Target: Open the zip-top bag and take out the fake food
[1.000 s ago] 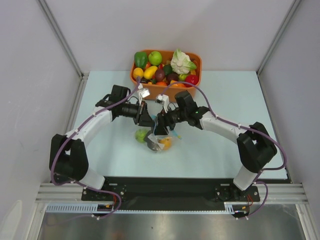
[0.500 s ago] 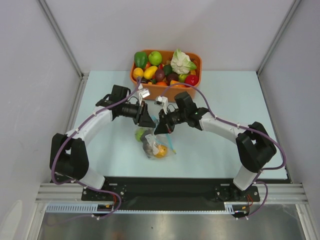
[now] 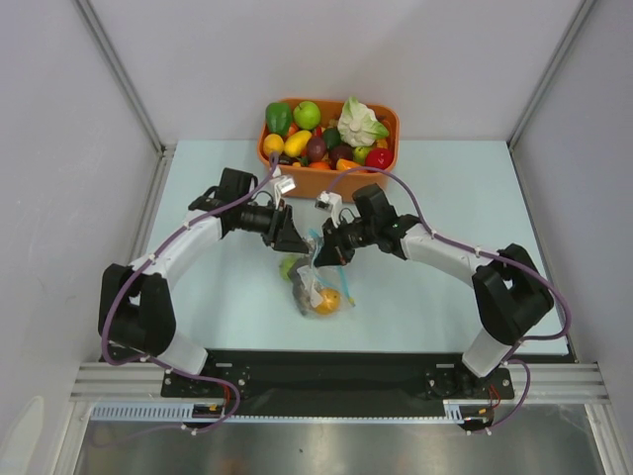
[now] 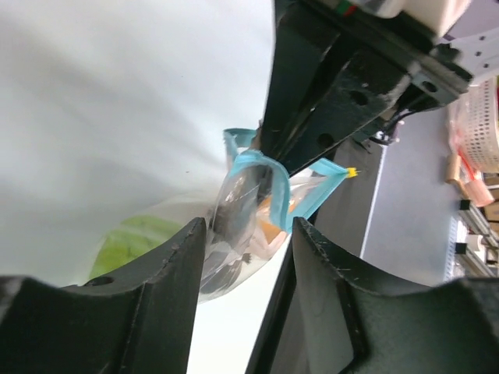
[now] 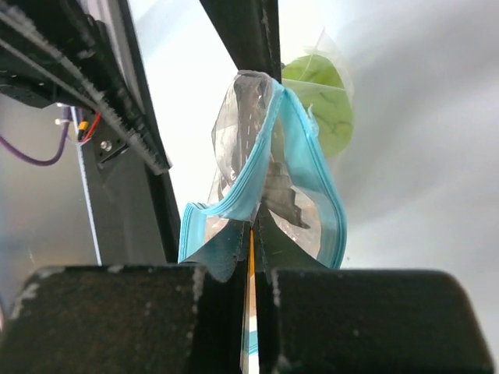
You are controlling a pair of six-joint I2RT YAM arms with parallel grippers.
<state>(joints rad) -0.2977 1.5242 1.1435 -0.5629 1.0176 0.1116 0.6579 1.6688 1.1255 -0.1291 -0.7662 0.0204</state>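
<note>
The zip-top bag (image 3: pixel 318 294) is a small clear bag with a light-blue zip strip (image 5: pixel 300 152). It hangs mouth-up from my right gripper (image 5: pixel 253 234), which is shut on the strip's edge. Through the plastic show a grey fish (image 5: pixel 284 199) and an orange-yellow fruit (image 3: pixel 329 300). A lime-green fruit (image 3: pixel 289 267) lies inside the bag, at its left side. My left gripper (image 4: pixel 248 234) is open with the bag's top between its fingers.
An orange tub (image 3: pixel 388 115) full of toy fruit and a cauliflower (image 3: pixel 359 123) stands at the back centre, close behind both wrists. White walls close the table (image 3: pixel 445 198) in on the left, right and back.
My right gripper has shut on the bag's zip strip and shifted slightly right. My left gripper has opened. The bag has slid a little towards the near edge.
</note>
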